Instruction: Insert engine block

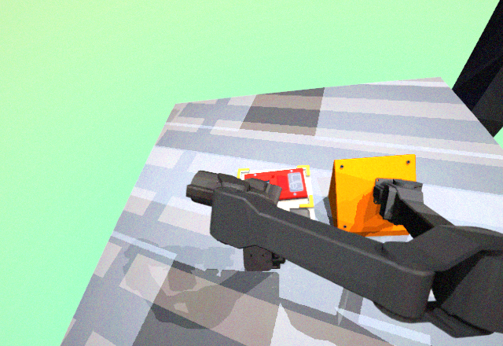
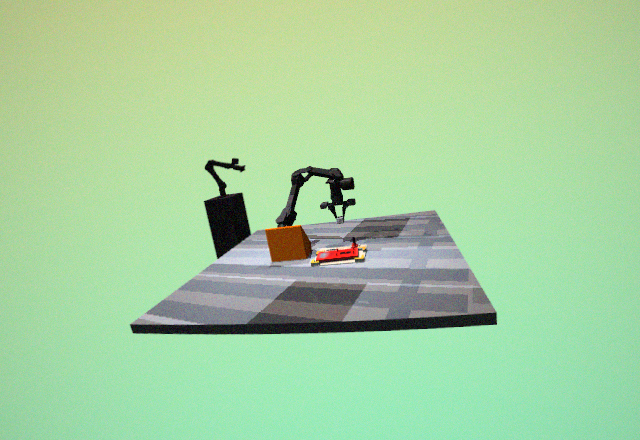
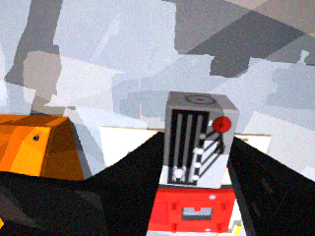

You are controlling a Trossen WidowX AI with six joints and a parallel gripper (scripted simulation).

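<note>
The grey engine block is between the fingers of my gripper, which is shut on it. Its striped face with a red disc shows in the wrist view. The block hangs above the table, raised over the near side of the car body's base. The red car body lies flat on the white base. Its opening shows below the block in the wrist view, with a small red tab at its upper edge. In the top view the arm hides the block, the fingertips and the opening.
The white base has yellow corner pieces. A large orange box stands close beside it. A small red upright part stands by the car body. A second arm is on a black pedestal beyond the table.
</note>
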